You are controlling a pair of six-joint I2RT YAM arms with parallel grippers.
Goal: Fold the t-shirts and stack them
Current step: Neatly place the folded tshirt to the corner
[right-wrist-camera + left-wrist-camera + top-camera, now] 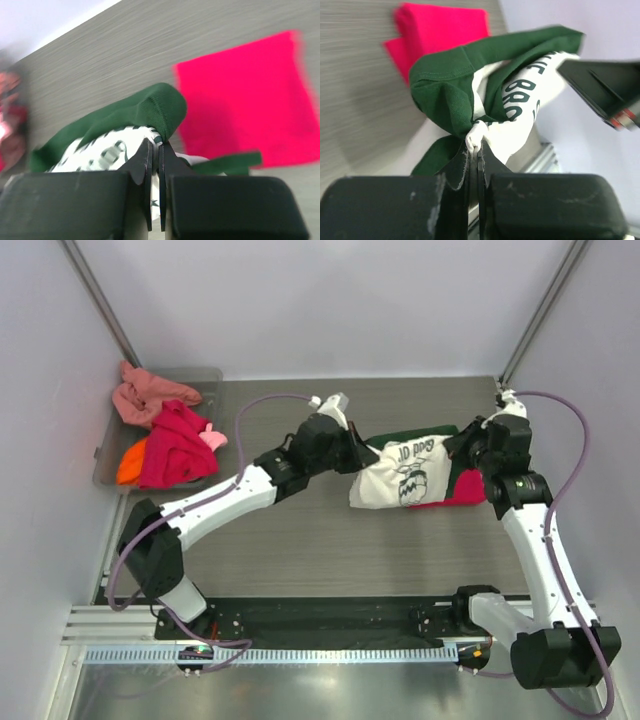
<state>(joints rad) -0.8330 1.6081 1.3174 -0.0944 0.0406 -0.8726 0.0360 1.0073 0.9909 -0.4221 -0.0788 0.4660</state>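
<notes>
While both hands pinch it, a cream-and-green t-shirt (405, 475) hangs between them

Closed tight on a bunched white edge, the left hand (477, 145) holds the shirt's left side. The right hand (156, 145), likewise clamped, grips a green fold at its right. The printed front sags above the table (300, 530), partly covering a folded crimson-pink t-shirt (460, 495) lying flat beneath, nearer the right hand

Both arms stretch forward from their bases and bend inward, wrists turned toward each other. The left end effector (355, 452) and the right end effector (462, 445) each have their jaws pinched tight together.
</notes>
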